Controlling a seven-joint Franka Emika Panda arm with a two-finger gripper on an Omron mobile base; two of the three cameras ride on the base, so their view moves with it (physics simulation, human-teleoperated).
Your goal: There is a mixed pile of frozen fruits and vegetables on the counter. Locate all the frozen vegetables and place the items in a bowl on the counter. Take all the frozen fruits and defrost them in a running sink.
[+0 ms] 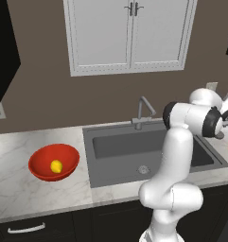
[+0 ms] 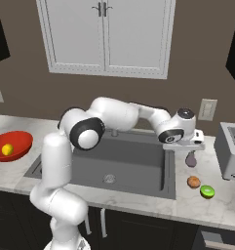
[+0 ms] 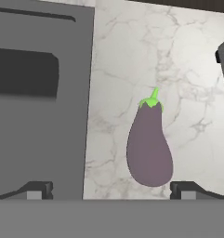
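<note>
Evidently the step in hand is fetching the second vegetable: the gripper (image 2: 190, 149) hangs over the counter (image 2: 197, 207) to the right of the sink (image 2: 124, 168), directly above the eggplant (image 2: 190, 159), which lies on the stone just beside the sink's right rim. From the hand view the eggplant (image 3: 149, 148) lies with its green stem toward twelve o'clock and its fat end toward six, a little right of centre, and the two fingertips (image 3: 36, 189) stand spread wide at the bottom corners, with nothing between them; the fat end sits close to the right-hand tip at about five o'clock, so the fingers are open and not centred on it. My judgement is that the next move calls for a small shift to centre the body between the fingers, a straight descent, and a close across the narrower girth, since the smooth, rounded skin may slip or roll. In the right base view a small orange-brown piece (image 2: 193, 182) and a bright green piece (image 2: 207, 191) lie on the counter at about five o'clock from the eggplant, near each other; these look like the fruits, not yet in the sink. As to containers, the red bowl (image 1: 42, 163) on the counter left of the sink holds the yellow piece (image 1: 56, 166), while the sink basin looks bare apart from its drain (image 1: 143, 168), and I cannot see water running from the faucet (image 1: 143, 111).
</note>
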